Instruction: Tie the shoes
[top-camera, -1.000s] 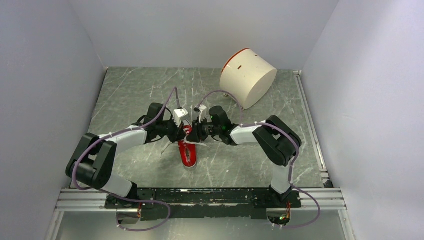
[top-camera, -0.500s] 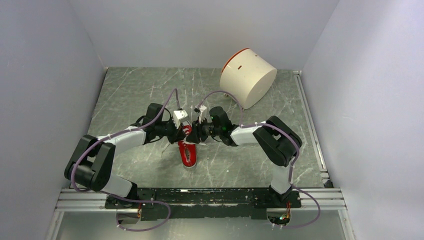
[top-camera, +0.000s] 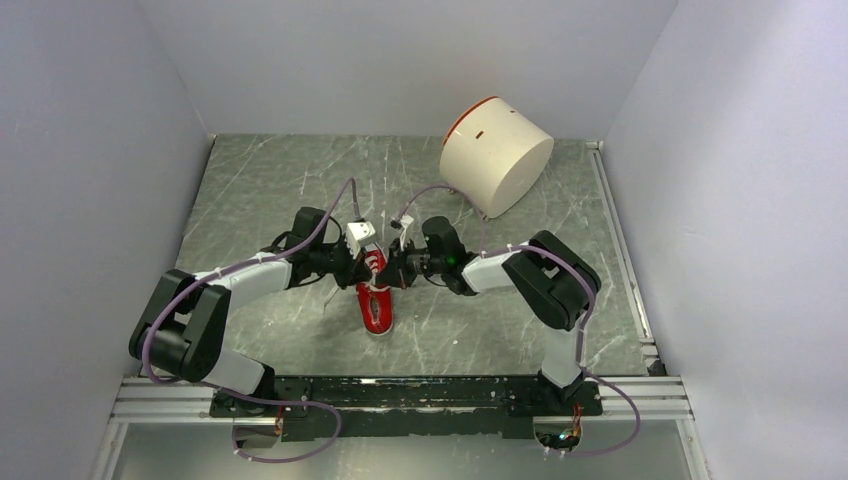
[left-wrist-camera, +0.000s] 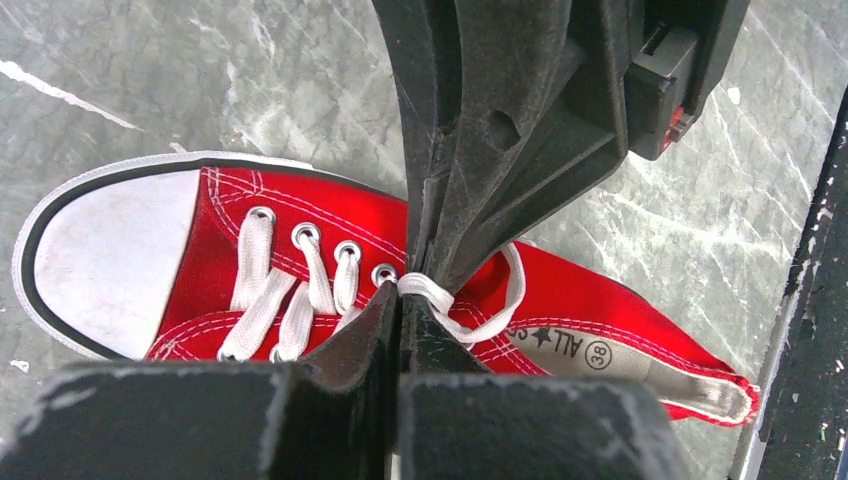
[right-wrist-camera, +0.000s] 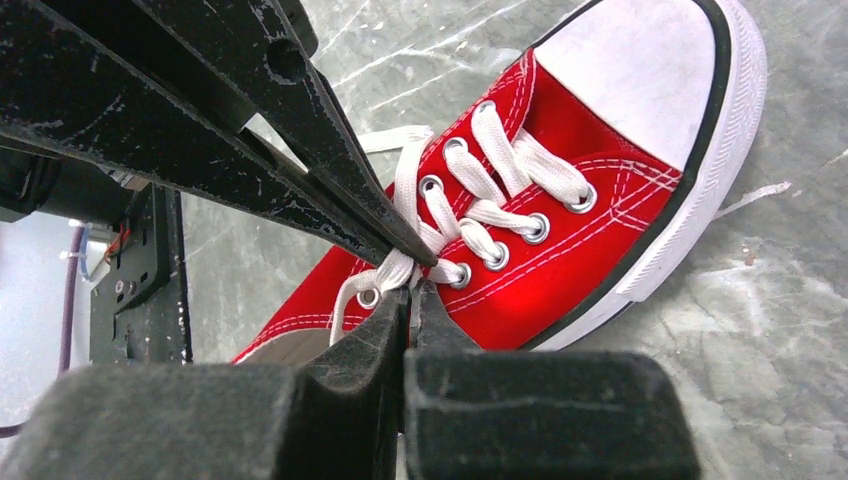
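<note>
The left gripper (left-wrist-camera: 400, 305) and right gripper (right-wrist-camera: 409, 300), pinched on the laces (left-wrist-camera: 430, 292) of the red sneaker (top-camera: 377, 308), met tip to tip, perhaps touching. Bare tabletop (top-camera: 270, 180) flanked them; a white drum (top-camera: 497, 155) lay well behind.

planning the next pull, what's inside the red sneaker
The heel end of the insole, printed 38, shows inside the sneaker. Farther forward the laces and left gripper cover it; the toe end is hidden.

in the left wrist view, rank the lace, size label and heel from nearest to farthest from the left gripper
1. lace: pinched at the left gripper tips.
2. size label: off to the right.
3. heel: far right, lower corner.
</note>
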